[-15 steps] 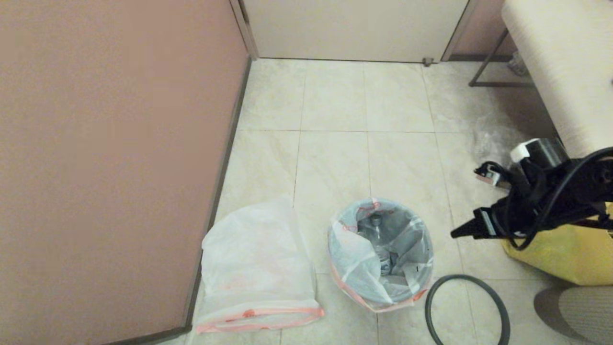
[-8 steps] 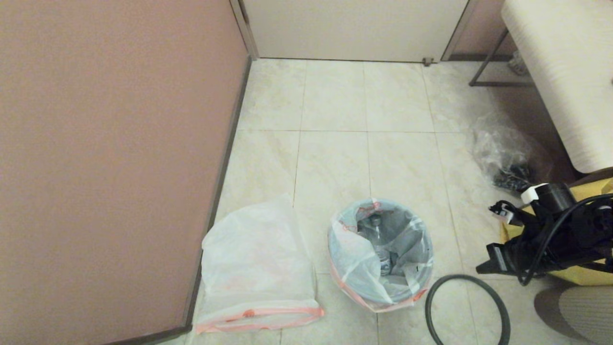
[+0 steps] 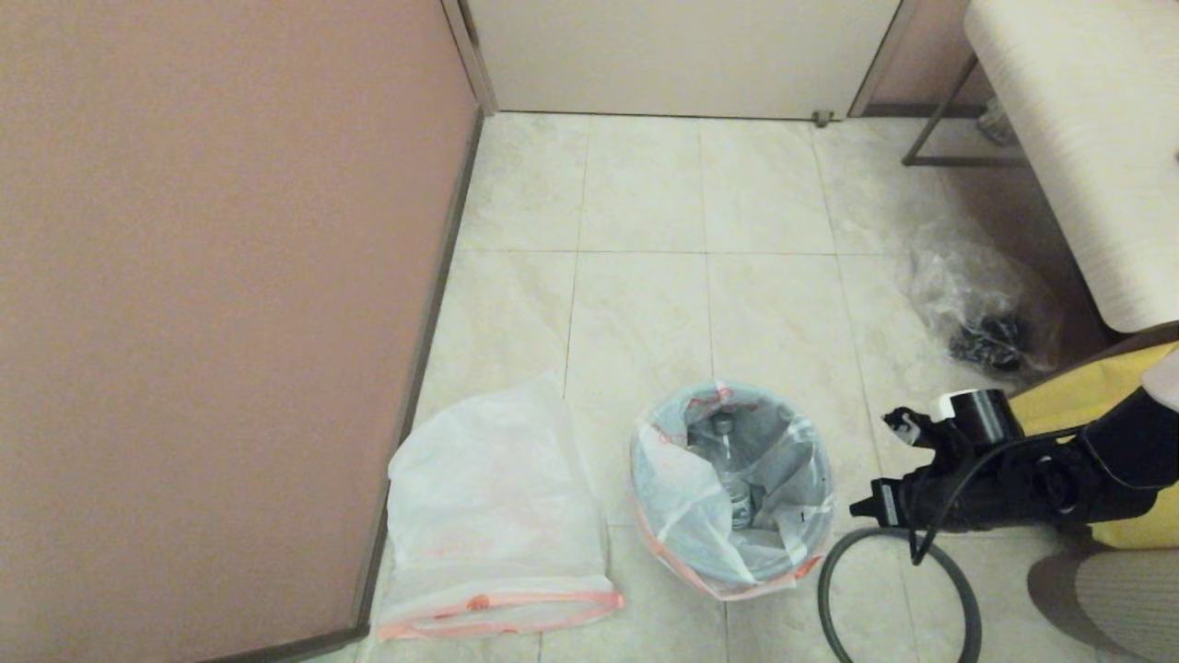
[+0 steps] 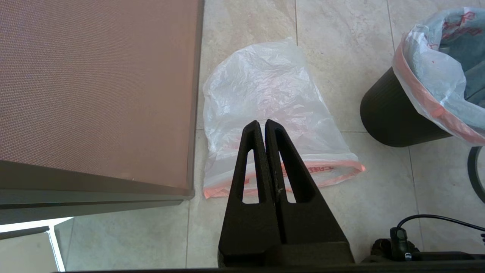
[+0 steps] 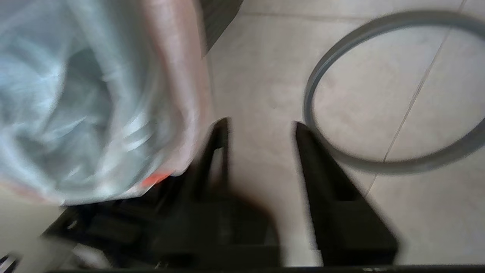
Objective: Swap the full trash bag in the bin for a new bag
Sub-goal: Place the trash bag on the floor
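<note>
The bin [image 4: 390,117] stands on the tiled floor, lined with the full trash bag [image 3: 686,479]; its orange-pink band is folded over the rim and a clear plastic bottle shows inside. The new bag [image 3: 493,516] lies flat and limp to the bin's left, beside the wall. My right gripper [image 3: 861,508] hovers low just right of the bin, open, with bare floor between its fingers [image 5: 223,132] and the bag's edge beside one of them. My left gripper [image 4: 264,122] is shut and empty above the new bag [image 4: 265,87].
The grey rim ring [image 3: 898,589] lies on the floor right of the bin, under my right arm. A clear crinkly bag with dark things [image 3: 981,308] and a yellow fabric bag [image 3: 1059,410] sit at the right. A brown partition [image 3: 212,322] walls the left.
My right arm has dropped from beside the yellow bag and swung left, so its gripper now sits close to the bin's right side above the ring. Bags and bin have not moved.
</note>
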{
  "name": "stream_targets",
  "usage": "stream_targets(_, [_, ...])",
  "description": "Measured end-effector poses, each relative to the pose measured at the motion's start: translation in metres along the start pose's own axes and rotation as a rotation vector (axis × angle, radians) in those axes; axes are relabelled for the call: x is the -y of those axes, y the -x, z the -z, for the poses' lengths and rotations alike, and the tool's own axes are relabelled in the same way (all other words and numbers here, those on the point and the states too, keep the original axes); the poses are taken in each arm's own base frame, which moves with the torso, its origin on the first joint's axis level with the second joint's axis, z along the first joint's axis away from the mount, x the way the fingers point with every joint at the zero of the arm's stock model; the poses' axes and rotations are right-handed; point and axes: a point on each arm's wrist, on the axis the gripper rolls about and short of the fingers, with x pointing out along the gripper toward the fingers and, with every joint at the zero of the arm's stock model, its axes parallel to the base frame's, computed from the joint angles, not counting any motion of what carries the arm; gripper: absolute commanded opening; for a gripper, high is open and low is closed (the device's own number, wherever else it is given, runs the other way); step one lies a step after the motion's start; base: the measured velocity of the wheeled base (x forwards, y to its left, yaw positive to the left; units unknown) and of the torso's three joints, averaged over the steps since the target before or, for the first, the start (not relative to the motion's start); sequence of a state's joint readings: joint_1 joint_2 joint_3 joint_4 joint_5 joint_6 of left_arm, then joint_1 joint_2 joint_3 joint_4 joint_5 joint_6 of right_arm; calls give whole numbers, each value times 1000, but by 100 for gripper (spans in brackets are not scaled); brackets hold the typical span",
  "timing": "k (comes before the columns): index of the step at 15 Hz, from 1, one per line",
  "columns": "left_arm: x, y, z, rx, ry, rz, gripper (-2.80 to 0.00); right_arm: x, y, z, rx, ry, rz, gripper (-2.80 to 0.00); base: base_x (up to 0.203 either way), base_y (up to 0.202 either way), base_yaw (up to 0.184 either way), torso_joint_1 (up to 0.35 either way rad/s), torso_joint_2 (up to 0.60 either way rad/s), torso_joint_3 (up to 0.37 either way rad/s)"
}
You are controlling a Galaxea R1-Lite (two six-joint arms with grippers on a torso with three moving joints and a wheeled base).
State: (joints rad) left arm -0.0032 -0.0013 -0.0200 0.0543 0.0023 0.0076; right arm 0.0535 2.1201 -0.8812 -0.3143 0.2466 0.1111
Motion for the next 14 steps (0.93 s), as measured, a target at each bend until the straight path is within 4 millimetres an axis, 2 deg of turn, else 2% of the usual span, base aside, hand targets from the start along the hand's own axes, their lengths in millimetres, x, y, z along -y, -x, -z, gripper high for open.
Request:
stream_targets(4, [0, 0, 0, 0, 0, 0, -280, -8, -14, 9, 20, 33, -20, 0, 0, 0, 0, 0, 0, 0])
stream_targets(9, [0, 0, 0, 0, 0, -1, -280, -11, -12, 16, 6, 39, -25, 0, 0, 0, 0, 0, 0, 0])
stream_targets(14, [0, 0, 0, 0, 0, 0, -280, -10, -12, 27, 83, 61, -38, 0, 0, 0, 0, 0, 0, 0])
